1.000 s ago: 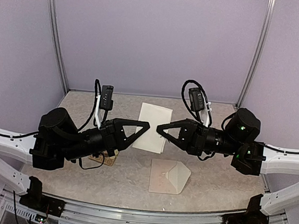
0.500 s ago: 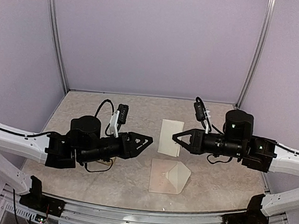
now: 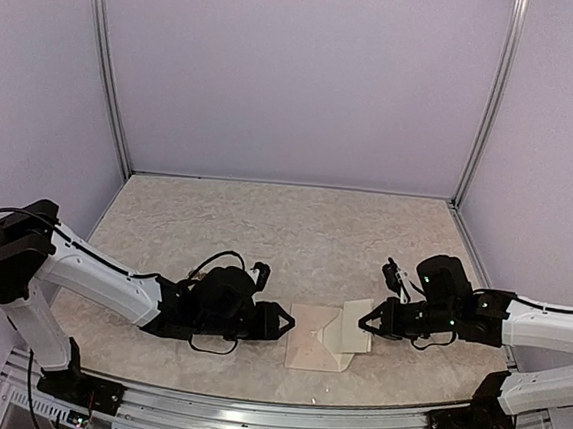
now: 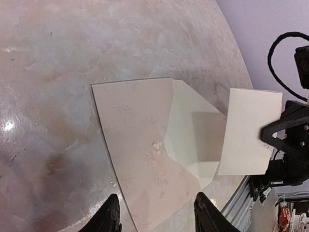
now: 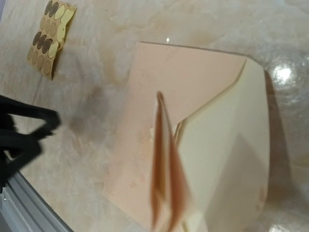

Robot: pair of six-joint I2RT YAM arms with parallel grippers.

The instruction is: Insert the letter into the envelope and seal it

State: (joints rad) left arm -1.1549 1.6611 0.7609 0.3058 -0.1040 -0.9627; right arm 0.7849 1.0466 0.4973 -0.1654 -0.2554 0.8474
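White arm links [image 3: 101, 274], black joints [image 3: 12, 251], black cables [image 4: 270, 53], black end effectors [image 3: 290, 322] [image 3: 364, 324].

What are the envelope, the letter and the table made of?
The envelope looks like matte paper: thin, flat, with a sharply creased flap. The letter seems stiffer paper or card, holding straight while pinched. The table looks like glossy stone-patterned laminate, judging by glints.

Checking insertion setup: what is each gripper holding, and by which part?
The right gripper pinches the letter by its edge away from the envelope; left gripper holds nothing.
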